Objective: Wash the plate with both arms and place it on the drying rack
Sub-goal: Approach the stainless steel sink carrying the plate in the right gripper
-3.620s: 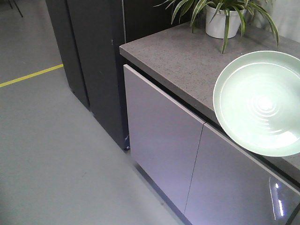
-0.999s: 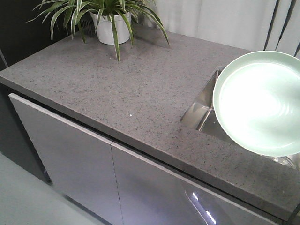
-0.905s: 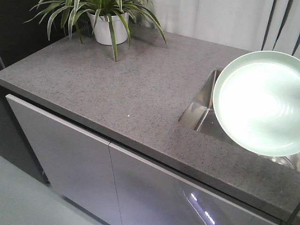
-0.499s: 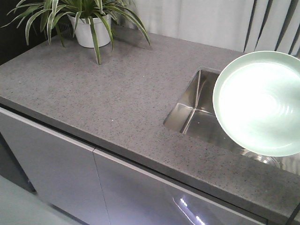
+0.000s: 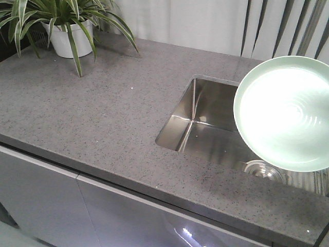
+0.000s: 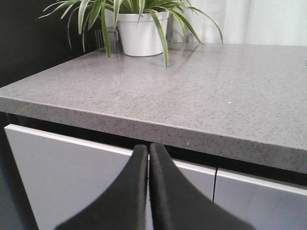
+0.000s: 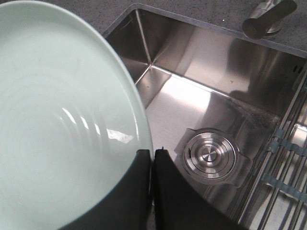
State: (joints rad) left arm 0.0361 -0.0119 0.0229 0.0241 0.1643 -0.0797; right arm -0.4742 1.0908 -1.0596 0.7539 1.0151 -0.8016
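So the plate (image 5: 285, 113) is up in the air at about 3 o'clock in the front view, tilted so its hollow side faces the camera, hanging over the right part of the steel sink (image 5: 187, 121). The right gripper (image 7: 152, 153) has it by the rim, jaws pinched down on the plate's edge with just a sliver of gap showing between them. From that wrist cam the drain (image 7: 208, 155) sits at roughly 4 o'clock from the plate, the faucet (image 7: 268, 17) is up at 1 o'clock, and the drying rack (image 7: 283, 158) rods peek in at the 4 o'clock edge. The left gripper (image 6: 148, 148) has its jaws pressed together on nothing, a little above the height of the countertop (image 6: 192, 96). The potted plant (image 5: 67, 31) sits way off at 10 o'clock on the counter, well apart from the sink.
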